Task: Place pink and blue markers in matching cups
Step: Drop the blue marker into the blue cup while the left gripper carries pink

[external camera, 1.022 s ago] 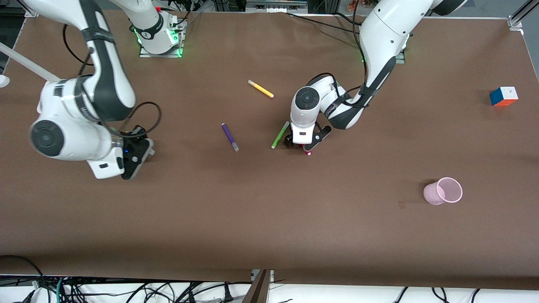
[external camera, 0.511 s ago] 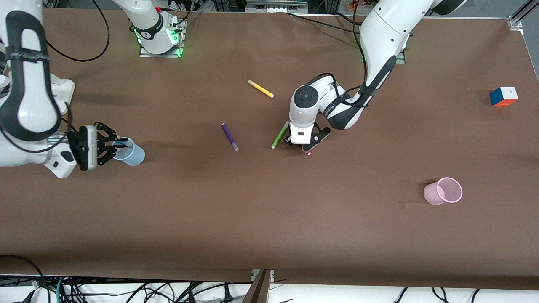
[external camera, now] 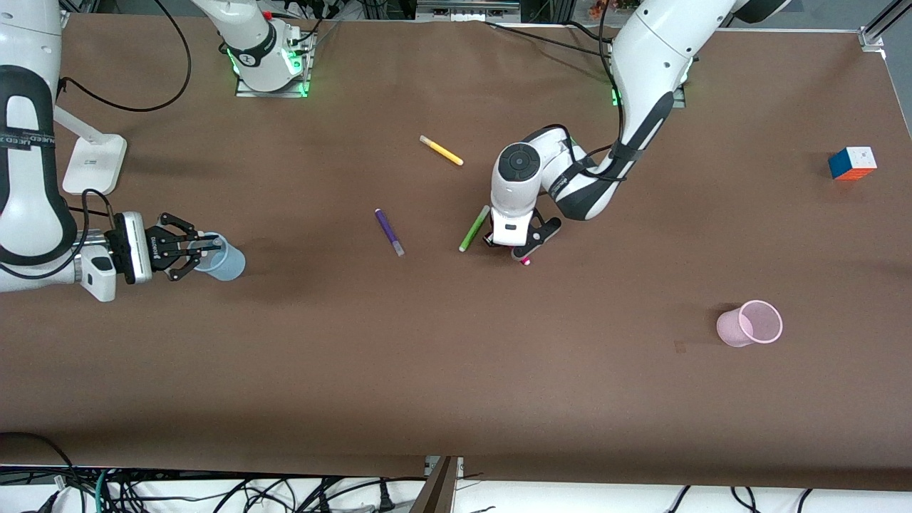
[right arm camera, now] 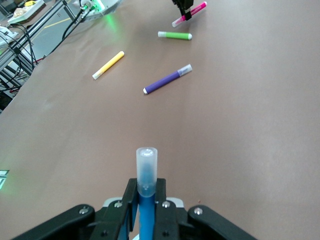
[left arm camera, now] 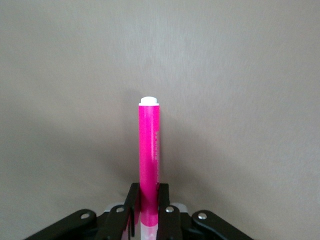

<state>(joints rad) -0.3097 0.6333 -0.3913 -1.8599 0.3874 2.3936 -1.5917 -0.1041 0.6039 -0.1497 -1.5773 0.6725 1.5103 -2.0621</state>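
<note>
My right gripper (external camera: 201,248) slants down at the rim of the light blue cup (external camera: 224,261), near the right arm's end of the table. It is shut on the blue marker (right arm camera: 145,210), whose greyish end (right arm camera: 147,167) sticks out past the fingers (right arm camera: 129,197). My left gripper (external camera: 524,246) is low over the table's middle, shut on the pink marker (left arm camera: 149,150), which lies level across the fingers. The pink marker also shows in the right wrist view (right arm camera: 190,13). The light pink cup (external camera: 749,323) stands toward the left arm's end, nearer to the front camera.
A lime green pen (external camera: 474,228) lies right beside my left gripper. A purple pen (external camera: 389,231) and a yellow pen (external camera: 441,150) lie toward the middle. A colour cube (external camera: 852,162) sits at the left arm's end. A white stand base (external camera: 92,162) is near the right arm.
My right arm has swung lower and aside, uncovering the light blue cup; its gripper now slants down at the cup's rim. My left gripper with the pink marker has barely moved.
</note>
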